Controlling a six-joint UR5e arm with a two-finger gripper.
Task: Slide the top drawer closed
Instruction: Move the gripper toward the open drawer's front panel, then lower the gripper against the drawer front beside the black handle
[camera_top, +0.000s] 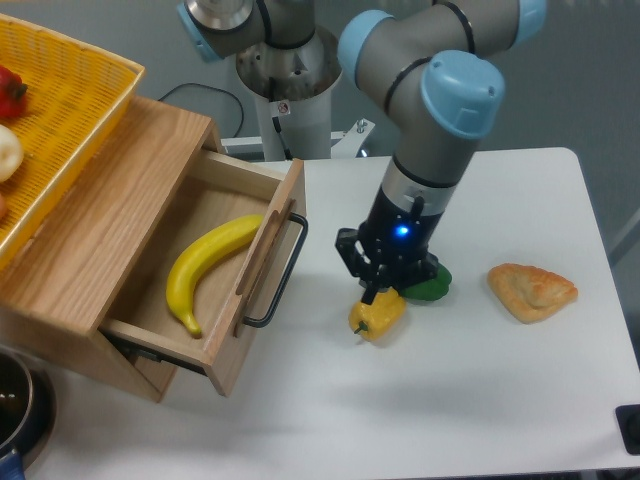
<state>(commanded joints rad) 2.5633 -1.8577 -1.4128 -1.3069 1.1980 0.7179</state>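
Bright, even overhead light, soft shadows on the table (480, 380), sharp focus.

Robotics lab, UR5e arm (420, 110) mounted at white table (500, 400)

Top drawer (215, 290), open, holding banana (203, 268); pincer (380, 290) over yellow pepper (377, 315); pastry (531, 290) on tabletop (480, 400).
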